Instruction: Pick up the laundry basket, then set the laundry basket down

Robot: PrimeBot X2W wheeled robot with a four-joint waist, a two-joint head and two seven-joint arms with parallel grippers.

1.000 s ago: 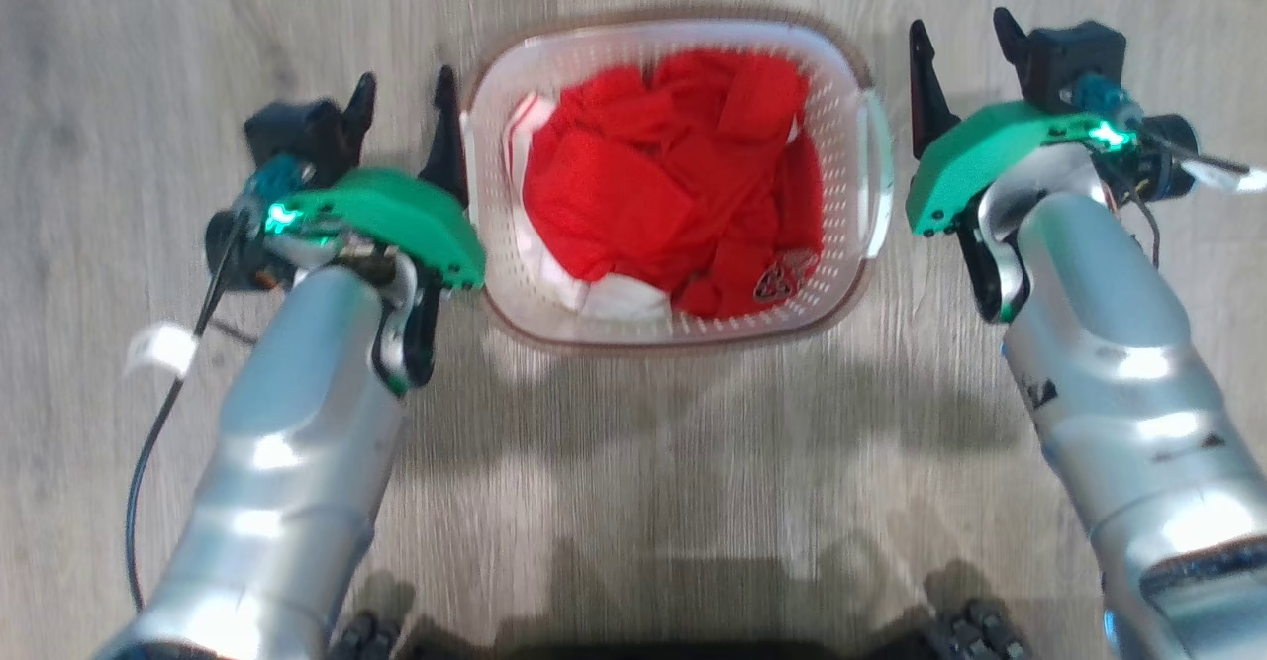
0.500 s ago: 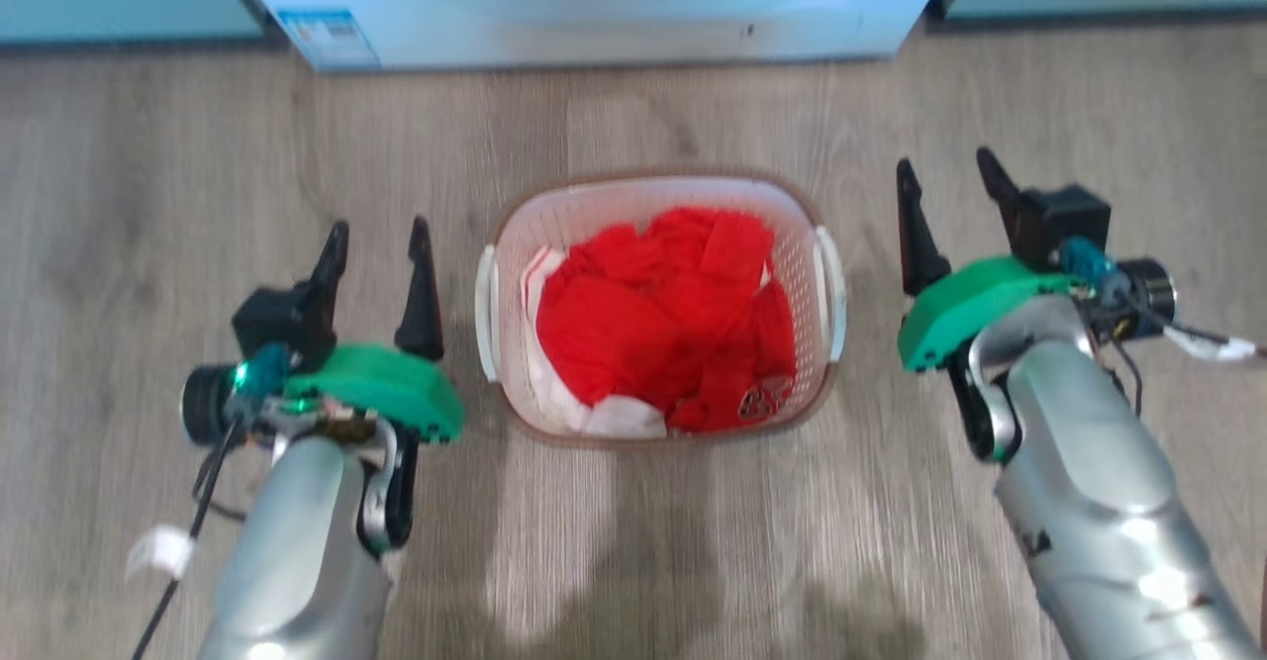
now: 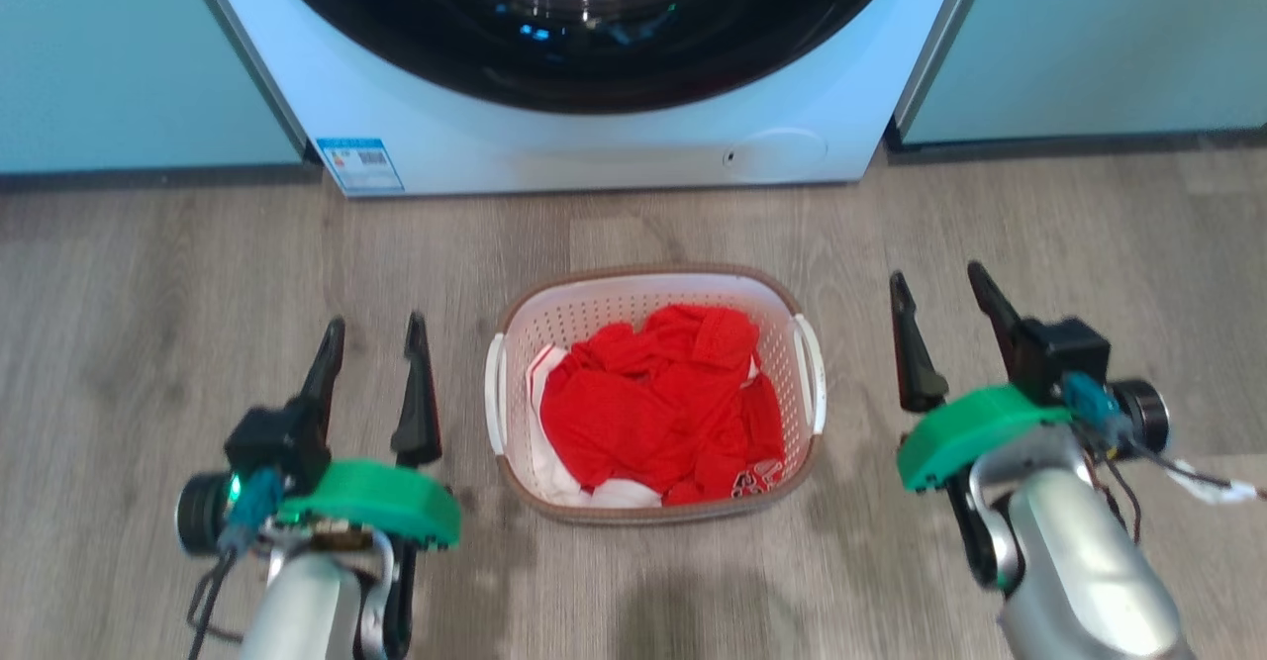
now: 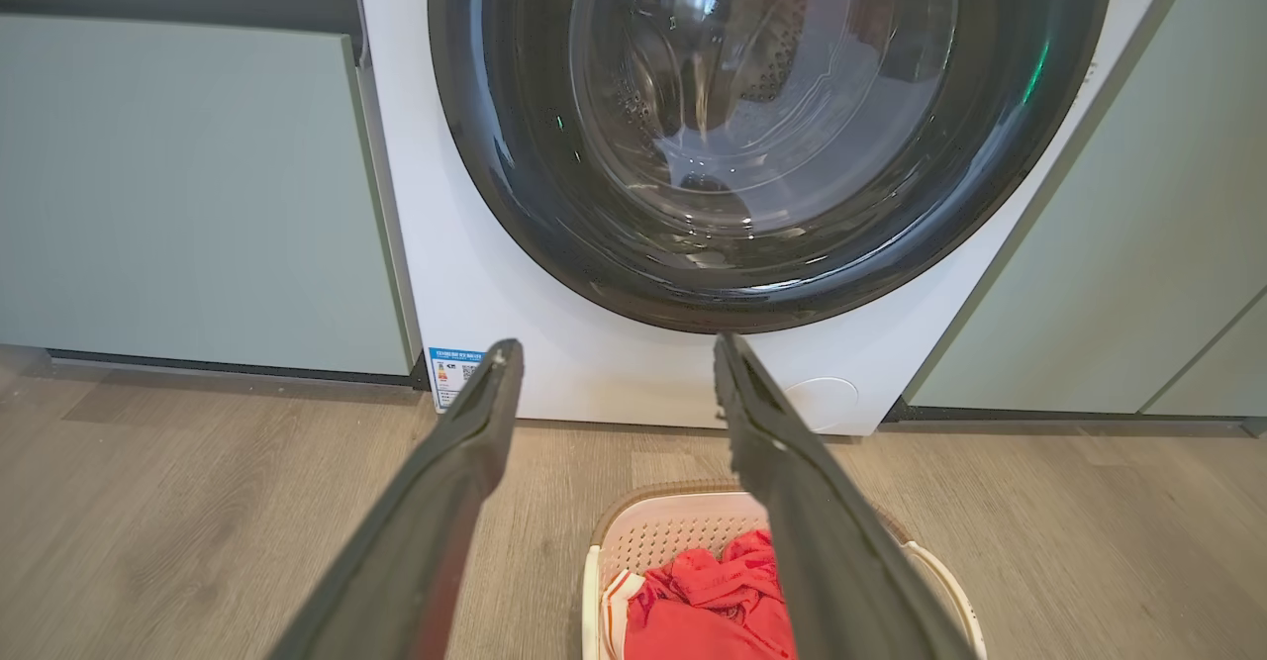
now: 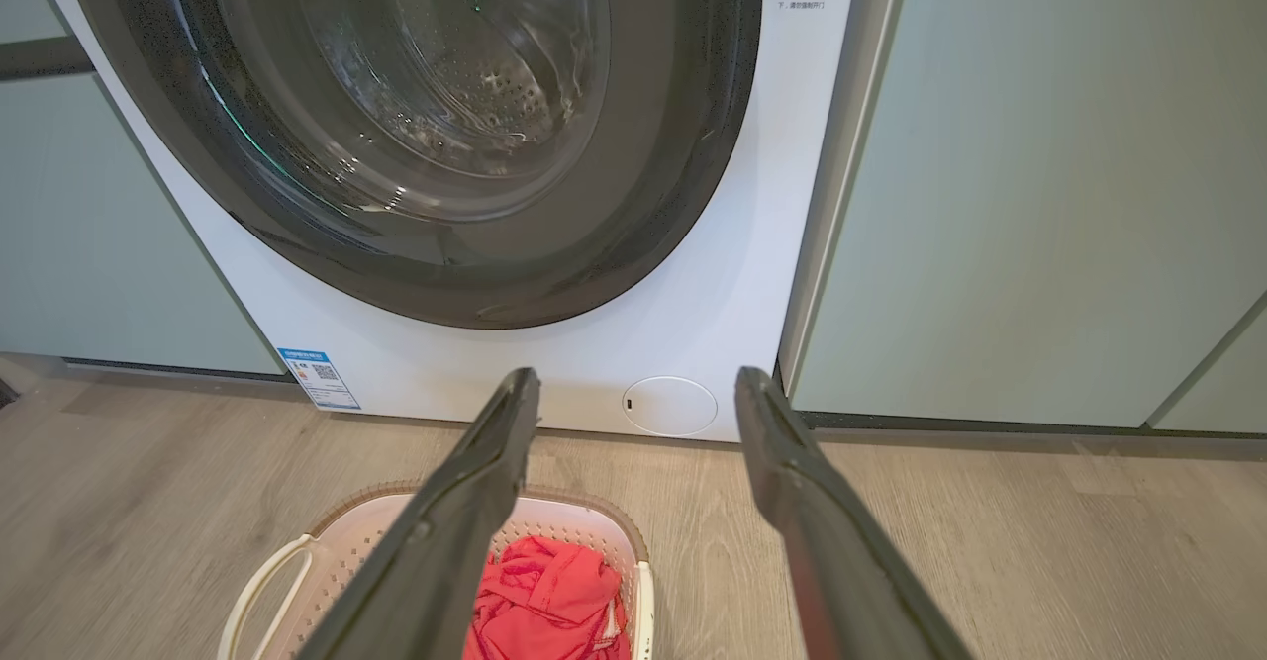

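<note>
Now on the floor [image 3: 148, 274] by the washer [image 3: 594, 150], between left tool [image 3: 376, 322] and right tool [image 3: 935, 274], both wide and empty: basket [image 3: 594, 316]. Likely light, a bit bendy. Best grabbed by the side handles [image 3: 492, 393].

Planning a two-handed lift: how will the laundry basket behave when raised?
The laundry basket is probably light: perforated plastic holding soft red clothes. Its walls may flex. Lifted by one side handle alone, it would likely tilt.
</note>
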